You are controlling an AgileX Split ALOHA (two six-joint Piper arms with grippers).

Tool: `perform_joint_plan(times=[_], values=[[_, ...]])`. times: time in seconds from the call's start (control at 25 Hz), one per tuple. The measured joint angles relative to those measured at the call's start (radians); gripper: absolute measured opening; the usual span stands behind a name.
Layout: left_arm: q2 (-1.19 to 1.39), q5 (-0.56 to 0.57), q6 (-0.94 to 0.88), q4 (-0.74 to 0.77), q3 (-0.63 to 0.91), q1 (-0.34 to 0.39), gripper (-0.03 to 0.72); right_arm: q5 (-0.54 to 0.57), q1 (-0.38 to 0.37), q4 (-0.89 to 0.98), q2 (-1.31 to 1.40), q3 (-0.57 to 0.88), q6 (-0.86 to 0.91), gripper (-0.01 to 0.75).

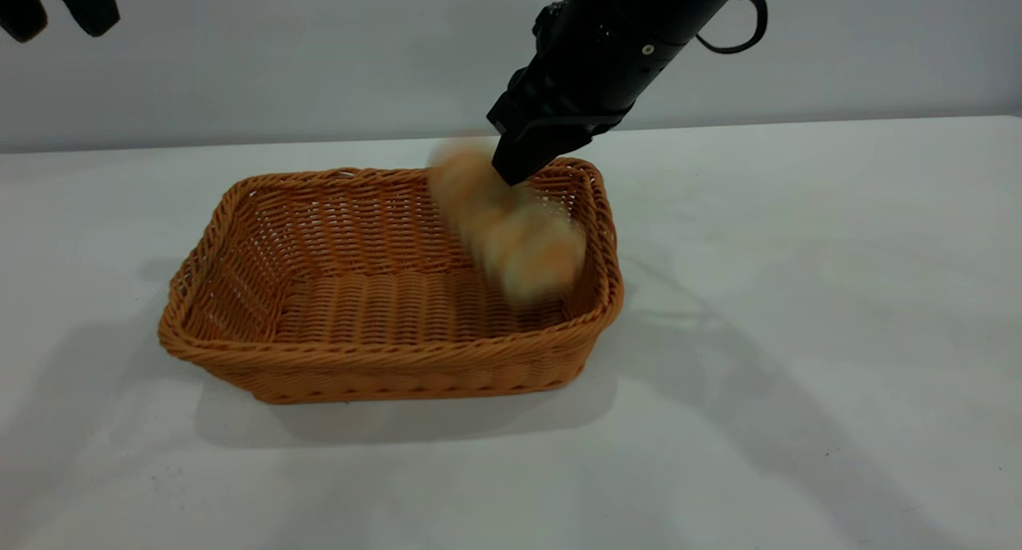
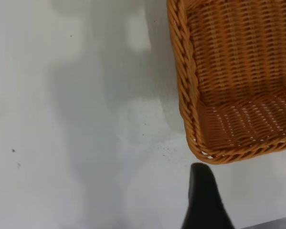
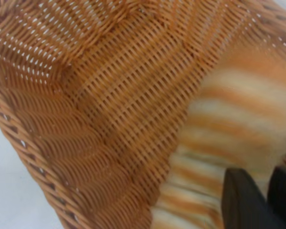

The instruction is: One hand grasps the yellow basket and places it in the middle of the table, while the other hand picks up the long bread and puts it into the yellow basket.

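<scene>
Right gripper [image 1: 511, 167] over orange-tan woven wicker basket [image 1: 383, 366] on white surface [image 1: 798, 294] | jaws: cannot tell | striped cream oblong loaf [image 1: 511, 231]: blurred, probably light, soft; grip mid-length | left gripper [image 1: 56, 11] parked high

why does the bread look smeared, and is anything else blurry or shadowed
Exterior view: the long bread is motion-blurred below the right gripper, while the yellow basket stays sharp and casts soft shadows on the table. Right wrist view: its stripes are smeared too. Left wrist view: only faint shadows.
</scene>
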Motion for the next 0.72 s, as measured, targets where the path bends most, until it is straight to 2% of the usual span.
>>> perform_joint_plan(times=[0.12, 0.28, 0.56, 0.72], values=[[-0.016, 0.003, 0.006, 0.018, 0.0, 0.0, 0.511, 0.035, -0.015, -0.016, -0.003, -0.004, 0.0, 0.274], [-0.08, 0.004, 0.005, 0.097, 0.0, 0.0, 0.511, 0.141, -0.076, -0.076, -0.035, -0.005, 0.069, 0.319], [-0.253, 0.004, -0.002, 0.139, 0.0, 0.0, 0.511, 0.463, -0.291, -0.317, -0.157, -0.005, 0.467, 0.32], [-0.349, 0.005, -0.013, 0.139, 0.0, 0.0, 0.511, 0.644, -0.425, -0.445, -0.242, -0.005, 0.593, 0.32]])
